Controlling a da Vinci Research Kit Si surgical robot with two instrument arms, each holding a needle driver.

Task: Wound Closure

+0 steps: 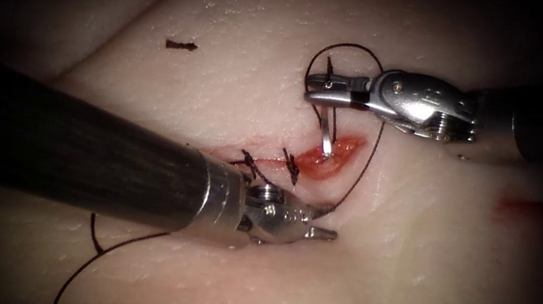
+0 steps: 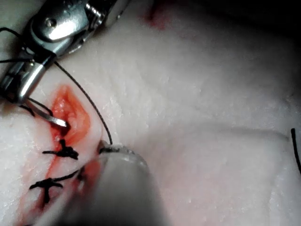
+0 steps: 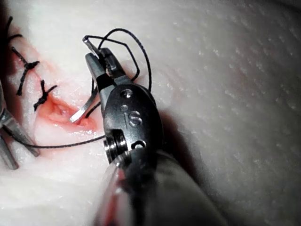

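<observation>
Dark ribbed shaft (image 1: 66, 147) with silver collar; steel wrist (image 3: 131, 117) (stamped "S", small screws).

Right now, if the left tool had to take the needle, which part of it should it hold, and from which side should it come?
Probably the bare mid-curve of the needle, between the right tool, whose jaws are shut on its upper end, and the tip resting in the open cut. The left tool lies below the cut with jaws open, so coming up from below, jaws across the curve, looks clearest. The thread loops on the right.

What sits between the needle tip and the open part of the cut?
Nothing visible. The right claw holds the needle near its rear end, and the tip hangs at the open, red stretch of the cut, right of the two knots.
</observation>
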